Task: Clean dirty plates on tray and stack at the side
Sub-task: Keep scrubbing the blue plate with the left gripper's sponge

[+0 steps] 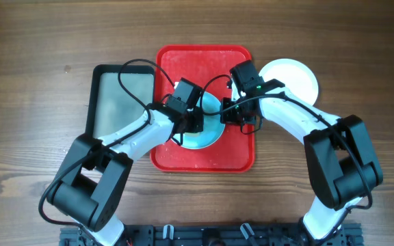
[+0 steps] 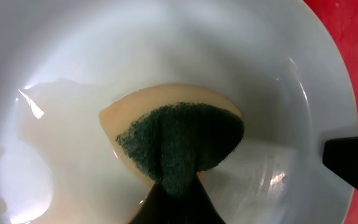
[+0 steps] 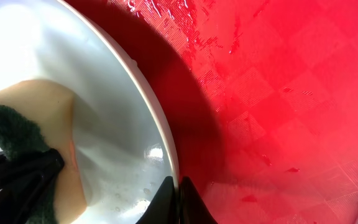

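The plate [image 2: 166, 43] is smooth, glossy plastic, wet. The tray [image 3: 291, 93] is red plastic with an embossed checkered texture, glossy, beaded with water. The sponge [image 2: 179, 143] is tan foam faced with coarse, matt green scouring fibre. The desk [image 1: 33, 102] shows matt wood grain.

From overhead, the left arm [image 1: 132, 137] covers the upper left part of the light blue plate [image 1: 202, 140]. Its right side and its part toward 6 o'clock show clearly, and a bit of the sponge [image 2: 179, 137] shows below the left pincer. In both wrist views the picture edges cut this plate, and the bottom edge cuts the left pincer [image 2: 174, 193] and the right pincer [image 3: 178, 188].
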`<state>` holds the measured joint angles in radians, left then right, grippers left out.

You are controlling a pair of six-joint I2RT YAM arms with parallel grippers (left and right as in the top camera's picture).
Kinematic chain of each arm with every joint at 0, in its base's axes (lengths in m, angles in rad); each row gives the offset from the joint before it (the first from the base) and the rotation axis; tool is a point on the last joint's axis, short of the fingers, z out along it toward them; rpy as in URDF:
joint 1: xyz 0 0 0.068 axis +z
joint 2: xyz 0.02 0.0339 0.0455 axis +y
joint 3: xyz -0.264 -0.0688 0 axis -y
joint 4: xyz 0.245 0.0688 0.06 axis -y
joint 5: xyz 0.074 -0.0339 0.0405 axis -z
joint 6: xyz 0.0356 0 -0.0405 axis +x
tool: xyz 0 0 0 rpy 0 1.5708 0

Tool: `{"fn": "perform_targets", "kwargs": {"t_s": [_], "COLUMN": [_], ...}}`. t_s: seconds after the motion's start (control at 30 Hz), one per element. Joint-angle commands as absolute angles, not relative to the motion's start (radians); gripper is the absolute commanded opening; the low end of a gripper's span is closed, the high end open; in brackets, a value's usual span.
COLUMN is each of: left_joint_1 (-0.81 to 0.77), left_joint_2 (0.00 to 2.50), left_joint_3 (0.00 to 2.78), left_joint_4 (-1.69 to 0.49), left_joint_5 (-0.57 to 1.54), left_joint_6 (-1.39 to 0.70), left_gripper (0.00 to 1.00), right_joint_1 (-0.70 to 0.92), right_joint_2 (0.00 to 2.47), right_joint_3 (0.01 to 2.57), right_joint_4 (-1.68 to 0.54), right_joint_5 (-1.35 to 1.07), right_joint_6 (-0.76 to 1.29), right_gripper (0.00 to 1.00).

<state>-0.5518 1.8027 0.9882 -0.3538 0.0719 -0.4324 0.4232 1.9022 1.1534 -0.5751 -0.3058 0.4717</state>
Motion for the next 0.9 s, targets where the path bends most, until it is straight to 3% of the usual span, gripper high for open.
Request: {"fn": "perform_targets", "kwargs": {"t_s": [0.0, 0.43, 0.67, 0.87], "left_joint_1": [-0.569, -0.468, -0.474, -0.474], "left_joint_2": [1.803, 1.462, 1.527, 1.679], "left_joint_3": [0.970, 1.034, 1.034, 1.034], "left_joint_4": [-0.355, -0.375, -0.466, -0.410], "left_joint_5": [0.122, 0.123, 0.141, 0.344], "left_joint_6": [-0.453, -0.485, -0.537, -0.536], "left_gripper": [0.04, 0.04, 0.04, 0.04], "right_joint_1": [0.452, 0.452, 0.452, 0.452], "right_joint_2": [1.925, 1.925, 1.925, 1.925], "right_joint_3": [1.150, 1.150, 1.150, 1.150], "right_joint_4": [-0.560, -0.558, -0.554, -0.554], "right_joint_5": [-0.360, -0.360, -0.360, -0.360], "right_joint_6": [0.474, 0.474, 0.474, 0.474], "right_gripper": [0.04, 0.04, 0.04, 0.04]}}
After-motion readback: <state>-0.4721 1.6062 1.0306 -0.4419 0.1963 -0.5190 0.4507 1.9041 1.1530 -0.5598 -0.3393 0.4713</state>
